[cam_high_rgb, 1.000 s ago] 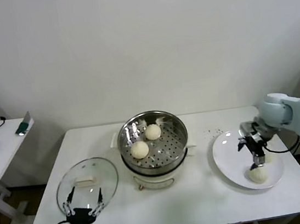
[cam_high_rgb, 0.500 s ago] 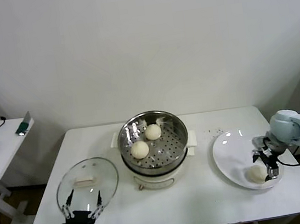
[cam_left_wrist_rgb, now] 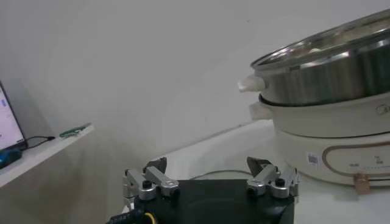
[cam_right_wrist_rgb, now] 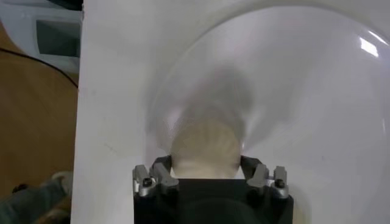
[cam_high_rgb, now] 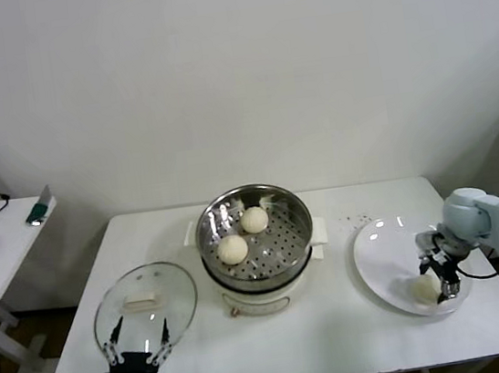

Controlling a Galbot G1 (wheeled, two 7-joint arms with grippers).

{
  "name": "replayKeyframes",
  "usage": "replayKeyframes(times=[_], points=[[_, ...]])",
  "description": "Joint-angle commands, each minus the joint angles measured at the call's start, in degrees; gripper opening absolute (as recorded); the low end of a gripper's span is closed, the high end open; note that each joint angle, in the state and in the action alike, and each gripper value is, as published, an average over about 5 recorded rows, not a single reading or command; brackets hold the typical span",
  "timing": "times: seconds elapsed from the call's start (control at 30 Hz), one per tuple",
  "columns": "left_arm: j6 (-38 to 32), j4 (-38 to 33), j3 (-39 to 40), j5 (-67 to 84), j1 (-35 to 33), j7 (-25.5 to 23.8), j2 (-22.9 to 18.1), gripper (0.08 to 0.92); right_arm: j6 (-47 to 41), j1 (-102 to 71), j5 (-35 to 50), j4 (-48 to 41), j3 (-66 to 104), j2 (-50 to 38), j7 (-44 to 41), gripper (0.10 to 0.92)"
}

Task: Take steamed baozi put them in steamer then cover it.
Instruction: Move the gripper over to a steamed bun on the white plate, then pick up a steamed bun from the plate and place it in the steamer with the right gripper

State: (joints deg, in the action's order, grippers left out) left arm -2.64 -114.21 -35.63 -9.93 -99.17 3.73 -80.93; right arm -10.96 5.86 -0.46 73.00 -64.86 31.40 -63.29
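Right end effector (cam_high_rgb: 438, 277) sits low over the white plate (cam_high_rgb: 379, 261) at the right end of the bench (cam_high_rgb: 343, 340), its fingers (cam_right_wrist_rgb: 159, 172) closing around both sides of one steamed baozi (cam_right_wrist_rgb: 204, 148); I read that as not yet a grip on the bun, which rests on the plate near its front-right rim. From my head view I see only this one bun (cam_high_rgb: 426, 288) on the plate; the arm covers the part of the plate behind it.

Steamer (cam_high_rgb: 254, 234) stands mid-bench on its cream pot base, uncovered, with two baozi (cam_high_rgb: 232, 248) (cam_high_rgb: 254, 220) on the perforated floor, near each other but apart. Glass lid (cam_high_rgb: 145, 301) lies flat on the bench to the left of the steamer, white handle up.

Left end effector (cam_high_rgb: 139, 343) is parked at the front-left edge of the bench, just in front of the lid, fingers (cam_left_wrist_rgb: 149, 181) spread wide with nothing between them.

Between plate and steamer I see bare bench, apart from a few dark specks (cam_high_rgb: 357, 220) behind the plate. Side table (cam_high_rgb: 0, 247) at far left carries a mouse and a small green-edged item.
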Motion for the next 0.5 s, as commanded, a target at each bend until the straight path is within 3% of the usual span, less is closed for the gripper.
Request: replayKeyframes(times=[0.03,0.23,0.5], points=[[-0.04,0.0,0.01,-0.06,-0.07,0.0,-0.01,0.823,0.66,-0.42,-0.55,-0.83,0.55,0.64,-0.1,0.676],[-0.14,-0.04,-0.09,-0.07,-0.27,0.01,0.01,0.823,5.11,5.82,-0.42,-0.68,-2.6,1.14,-0.93,0.666],[-0.12,-0.25,0.07,-0.23,-0.45,0.01,0.03,0.823,25.45,30.75,-1.1,-1.29,-16.79,8.91,-5.63,0.67]])
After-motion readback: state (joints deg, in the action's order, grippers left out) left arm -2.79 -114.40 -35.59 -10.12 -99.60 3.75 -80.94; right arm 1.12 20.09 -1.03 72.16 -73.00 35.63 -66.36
